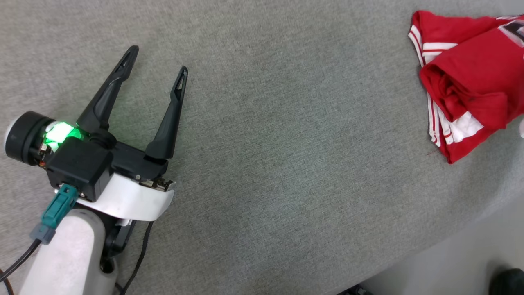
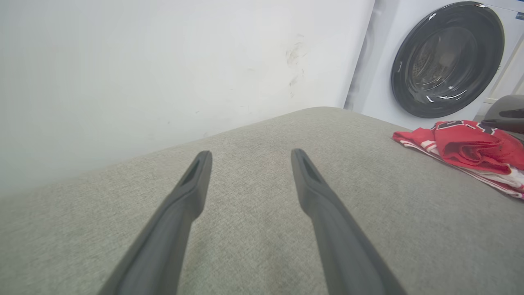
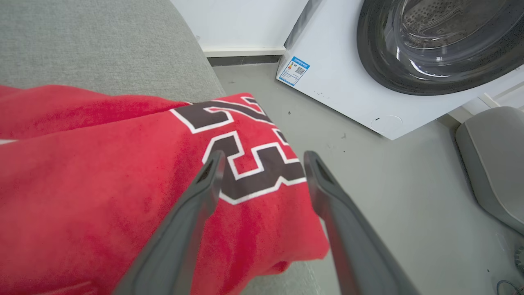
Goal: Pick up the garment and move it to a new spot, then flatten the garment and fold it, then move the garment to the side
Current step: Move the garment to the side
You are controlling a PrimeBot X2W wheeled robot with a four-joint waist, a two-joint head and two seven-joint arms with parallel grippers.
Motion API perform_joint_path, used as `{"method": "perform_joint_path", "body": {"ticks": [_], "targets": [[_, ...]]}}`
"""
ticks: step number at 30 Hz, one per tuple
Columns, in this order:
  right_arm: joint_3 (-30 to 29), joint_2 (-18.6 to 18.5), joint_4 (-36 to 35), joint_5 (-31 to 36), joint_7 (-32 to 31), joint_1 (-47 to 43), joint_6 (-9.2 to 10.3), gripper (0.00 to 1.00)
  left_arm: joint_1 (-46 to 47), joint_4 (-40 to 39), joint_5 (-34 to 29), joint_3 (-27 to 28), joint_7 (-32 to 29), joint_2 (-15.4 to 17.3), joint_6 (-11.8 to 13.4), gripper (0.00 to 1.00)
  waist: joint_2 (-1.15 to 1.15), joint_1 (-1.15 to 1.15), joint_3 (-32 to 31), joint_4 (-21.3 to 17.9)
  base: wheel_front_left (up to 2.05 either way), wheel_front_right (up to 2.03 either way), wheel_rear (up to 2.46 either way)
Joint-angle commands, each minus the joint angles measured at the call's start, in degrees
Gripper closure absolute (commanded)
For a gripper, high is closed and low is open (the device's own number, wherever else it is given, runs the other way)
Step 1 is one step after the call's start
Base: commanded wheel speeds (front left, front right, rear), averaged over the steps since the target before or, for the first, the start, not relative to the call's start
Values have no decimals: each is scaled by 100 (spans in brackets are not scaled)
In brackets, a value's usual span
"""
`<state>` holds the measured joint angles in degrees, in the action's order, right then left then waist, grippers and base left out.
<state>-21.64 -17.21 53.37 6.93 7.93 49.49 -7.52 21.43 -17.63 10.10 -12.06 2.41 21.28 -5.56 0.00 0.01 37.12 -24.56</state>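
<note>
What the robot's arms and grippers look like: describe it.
The left gripper has two long, tapering black fingers with slotted tips on a black body, a green light, a white collar, a teal connector with black cable and a pale forearm. The right gripper shows matching dark fingers.

**Readable marks: one number, one sticker too small to read**

Right wrist view: the red jersey-fabric garment (image 3: 102,184) bears the number "23" (image 3: 249,164) in large black block numerals outlined in white, on its upward face.

Same view: the white front-loading washing machine (image 3: 348,94) has a small blue-and-white rectangular sticker (image 3: 293,71) near its lower front corner. It includes a QR-type square, but the print is too small to read.

Head view: a fragment of a black-and-white character (image 1: 513,28) sits at the garment's upper right and is cut off by the frame; unreadable.

Left wrist view: dark lettering (image 2: 454,124) on the garment's top fold is creased, distant and not legible.
</note>
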Motion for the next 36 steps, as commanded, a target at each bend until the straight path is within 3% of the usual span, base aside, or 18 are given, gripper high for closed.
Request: {"method": "perform_joint_path", "body": {"ticks": [1, 7, 12, 23, 30, 36], "targets": [[-106, -82, 52, 111, 169, 77, 6, 0, -104, 94, 46, 11, 107, -30, 26, 0, 0, -1, -187, 63, 0, 0, 0], [-148, -69, -104, 256, 473, -236, 6, 0, -382, 518, 177, 47, 498, -246, 206, 0, 0, -1, -797, 248, 0, 0, 0], [102, 225, -560, 210, 537, -689, 6, 0, -762, 860, 340, 161, 769, -449, 433, 0, 0, -1, -1329, 429, 0, 0, 0], [1100, 1017, -2381, -372, 28, -2102, 6, 0, -1260, 1522, 645, 304, 1125, -835, 705, 0, 0, -1, -2160, 1272, 0, 0, 0], [1664, 1150, -3556, -858, -327, -2784, 6, 0, -1407, 1858, 729, 433, 1233, -922, 753, 0, 0, -1, -2414, 1899, 0, 0, 0], [1919, 1201, -4157, -1097, -493, -3197, 6, 0, -1489, 2036, 765, 588, 1262, -922, 762, 0, 0, -1, -2615, 2249, 0, 0, 0]]}}
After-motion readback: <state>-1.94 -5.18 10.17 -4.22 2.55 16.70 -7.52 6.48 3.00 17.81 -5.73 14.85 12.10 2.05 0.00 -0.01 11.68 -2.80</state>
